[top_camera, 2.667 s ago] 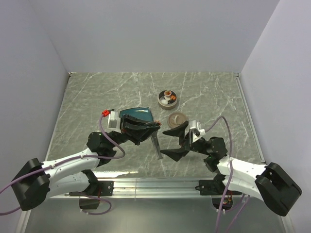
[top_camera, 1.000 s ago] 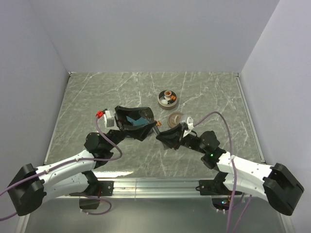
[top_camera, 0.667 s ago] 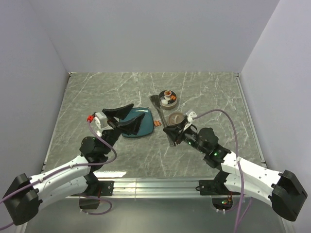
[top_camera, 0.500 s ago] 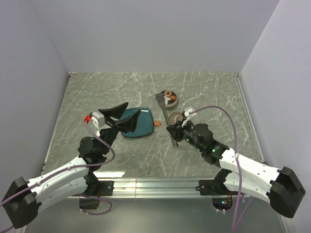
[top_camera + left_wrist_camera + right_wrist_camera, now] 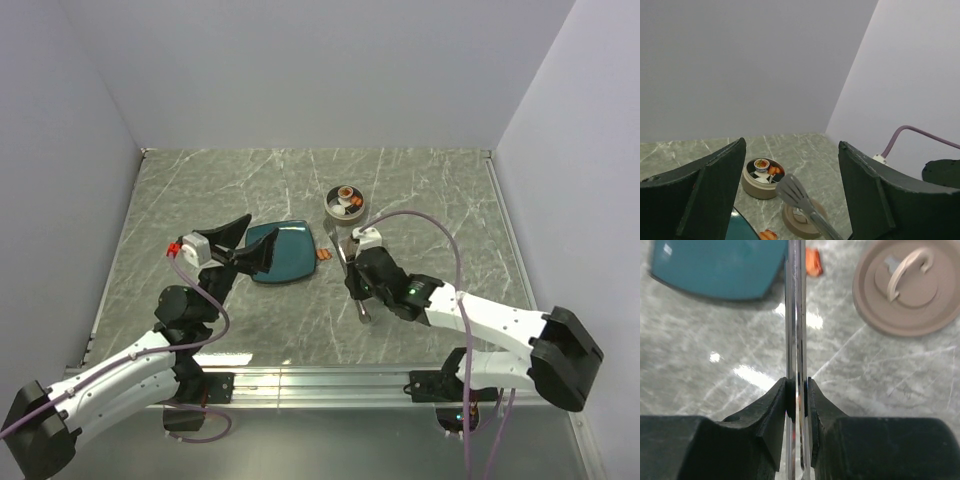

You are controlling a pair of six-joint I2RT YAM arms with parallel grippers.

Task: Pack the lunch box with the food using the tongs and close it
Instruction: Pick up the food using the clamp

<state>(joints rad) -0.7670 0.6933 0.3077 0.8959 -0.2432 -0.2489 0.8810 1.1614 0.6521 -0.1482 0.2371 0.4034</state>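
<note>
Small round tan-brown lunch box (image 5: 346, 204) stands uncovered towards the rear of the grey marble table (image 5: 200, 190), with white and orange-red food pieces (image 5: 765, 170) inside. Tan-brown round lid (image 5: 907, 287) lies near it. Right gripper (image 5: 797, 390) is clamped on the slim grey metal tongs (image 5: 794, 315). Left gripper (image 5: 255, 233) is spread wide and empty above the left edge of the square teal plate (image 5: 290, 255). One orange piece (image 5: 813, 267) lies just beside the plate.

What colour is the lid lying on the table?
The lid is tan-brown, clearest in the right wrist view.
</note>
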